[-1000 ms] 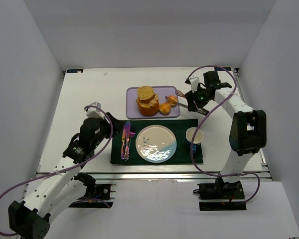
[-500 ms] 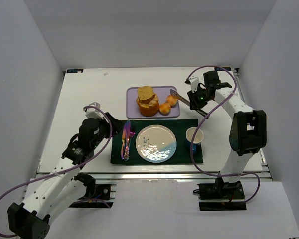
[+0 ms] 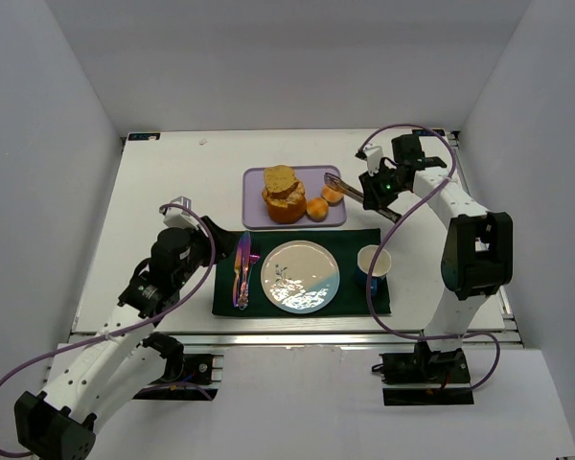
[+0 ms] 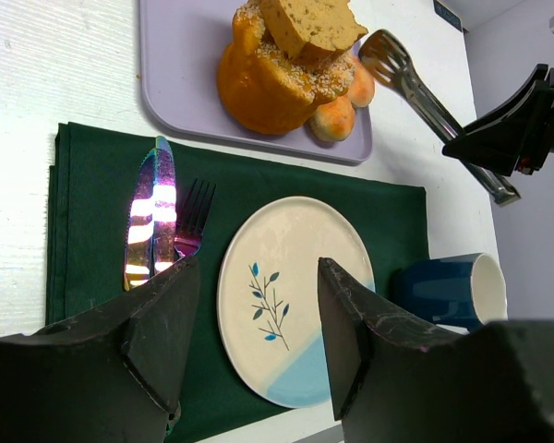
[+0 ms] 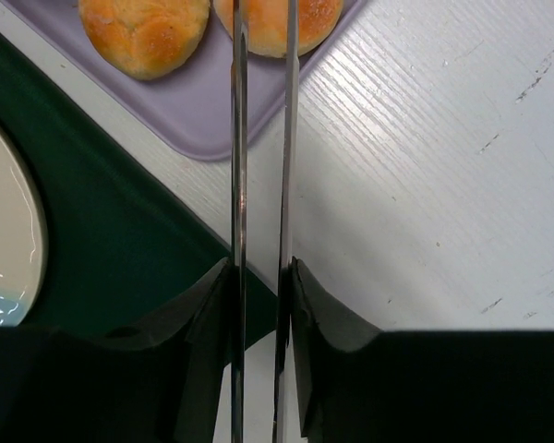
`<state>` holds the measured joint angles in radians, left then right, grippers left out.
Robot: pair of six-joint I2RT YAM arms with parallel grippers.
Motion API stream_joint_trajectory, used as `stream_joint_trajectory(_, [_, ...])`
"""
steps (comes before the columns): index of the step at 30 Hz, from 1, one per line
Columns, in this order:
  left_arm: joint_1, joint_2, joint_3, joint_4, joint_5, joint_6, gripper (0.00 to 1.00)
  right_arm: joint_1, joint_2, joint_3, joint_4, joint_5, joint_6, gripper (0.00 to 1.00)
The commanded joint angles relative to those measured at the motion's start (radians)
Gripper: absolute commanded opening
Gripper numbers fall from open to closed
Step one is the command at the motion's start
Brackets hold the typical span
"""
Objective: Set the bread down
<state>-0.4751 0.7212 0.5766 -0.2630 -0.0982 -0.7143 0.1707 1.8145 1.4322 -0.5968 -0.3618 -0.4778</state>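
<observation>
**A:** What is changing with the tongs point(image 3: 350, 192)?

**B:** A second ago their two arms were spreading around the small roll point(image 3: 333, 195) at the right end of the tray point(image 3: 254, 192). Now they are sitting pinched almost together, with the tip drawn toward the tray's far right corner, just past that roll.

**A:** Is the roll coming along with them?

**B:** No, it is still lying on the tray, close to the other roll point(image 3: 317, 208) and the big loaf point(image 3: 286, 203). In the right wrist view part of a roll on the tray is showing between the tongs' arms, and their tips are running out of the top of the picture.

**A:** And the jaws?

**B:** The right jaws are clamping the tongs by the handles. The left jaws are hanging wide apart, holding nothing, near the left edge of the green mat point(image 3: 355, 241), beside the cutlery point(image 3: 241, 270).

**A:** What is that meaning for the task?

**B:** I am reading it as a squeeze that caught nothing. The plate point(image 3: 301, 276) is sitting on the mat with no bread on it. The tongs are probably needing to spread and come down on the roll again.
</observation>
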Motion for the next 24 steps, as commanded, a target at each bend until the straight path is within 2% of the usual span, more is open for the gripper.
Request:
stream_joint_trajectory(1, [-0.002,-0.012,0.028,-0.012,-0.015,0.007,0.64,0.001,-0.057,0.039,0.005,-0.006,-0.011,0.36])
stream_joint_trajectory(2, [-0.002,-0.012,0.026,-0.012,-0.017,0.006,0.64,0.001,-0.066,0.034,0.003,0.000,-0.015,0.43])
stream_joint_trajectory(5, [-0.002,-0.014,0.023,-0.009,-0.015,0.006,0.64,0.001,-0.090,0.010,0.006,0.014,-0.033,0.53])
stream_joint_trajectory(18, [-0.002,0.014,0.026,0.016,-0.006,0.012,0.64,0.001,-0.104,-0.029,0.003,0.049,-0.084,0.56])
stream_joint_trajectory(24, [-0.002,0.014,0.025,0.016,-0.008,0.013,0.64,0.001,-0.061,0.011,-0.037,0.049,-0.100,0.58])
